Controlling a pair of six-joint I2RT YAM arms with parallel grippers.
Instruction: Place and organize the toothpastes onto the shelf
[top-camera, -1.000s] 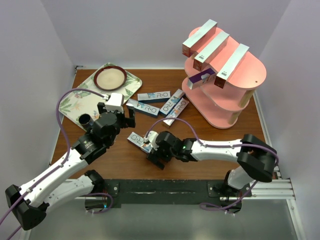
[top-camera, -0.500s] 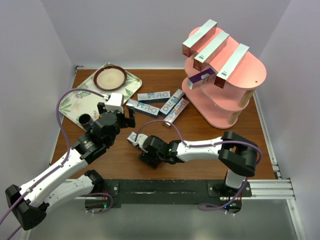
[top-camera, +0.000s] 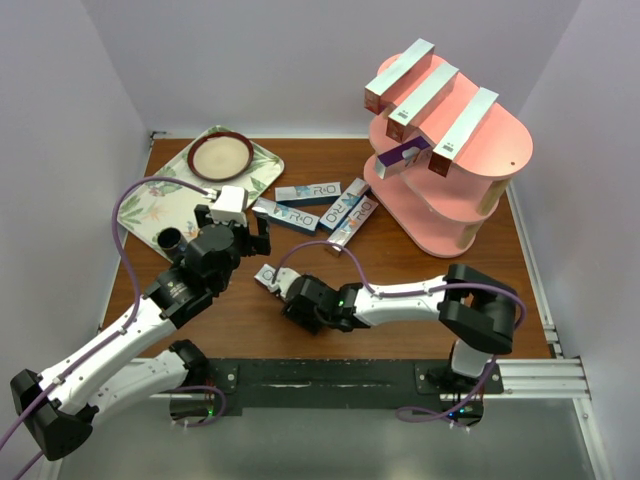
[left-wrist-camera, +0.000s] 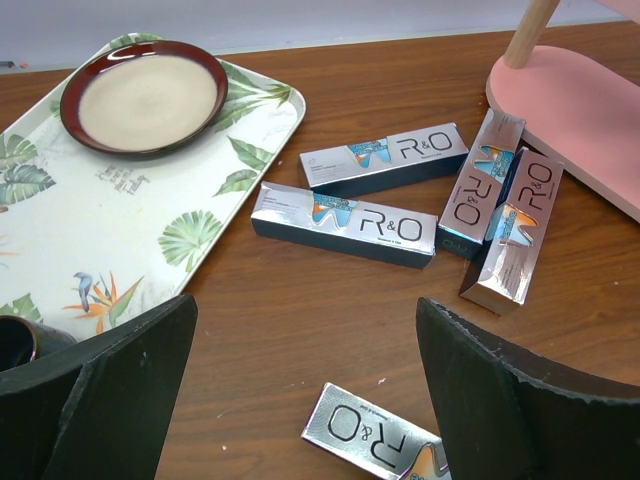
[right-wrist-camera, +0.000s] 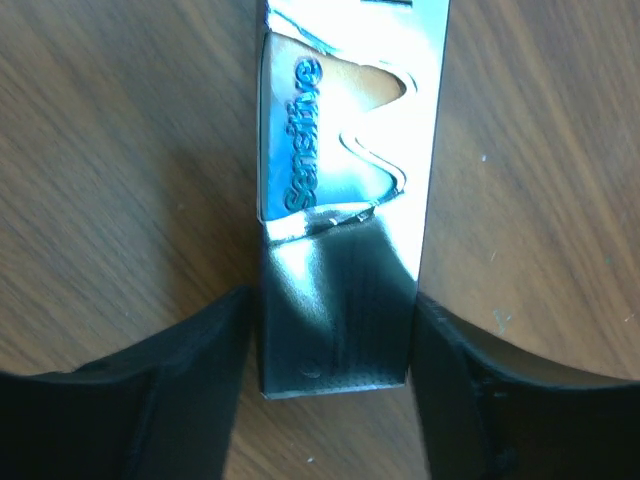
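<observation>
My right gripper (top-camera: 287, 291) (right-wrist-camera: 335, 330) is low on the table, its jaws pressing both long sides of a silver R&O toothpaste box (top-camera: 268, 277) (right-wrist-camera: 345, 150) that lies flat. My left gripper (top-camera: 238, 226) (left-wrist-camera: 305, 390) hovers open above the table, nothing between its fingers. Beyond it lie several more silver toothpastes (top-camera: 308, 191) (left-wrist-camera: 343, 223) near the shelf's foot. The pink shelf (top-camera: 500, 160) stands at the back right. Three toothpastes (top-camera: 428, 100) lie across its top board and a purple one (top-camera: 402, 156) on the middle board.
A leaf-patterned tray (top-camera: 175, 200) (left-wrist-camera: 120, 230) sits at the back left with a brown-rimmed plate (top-camera: 220, 155) (left-wrist-camera: 143, 95) and a dark cup (top-camera: 170, 240) on it. White walls close in on three sides of the table.
The right gripper slid left along the table to the near box and closed from wide open onto its sides. The left arm stayed still.
</observation>
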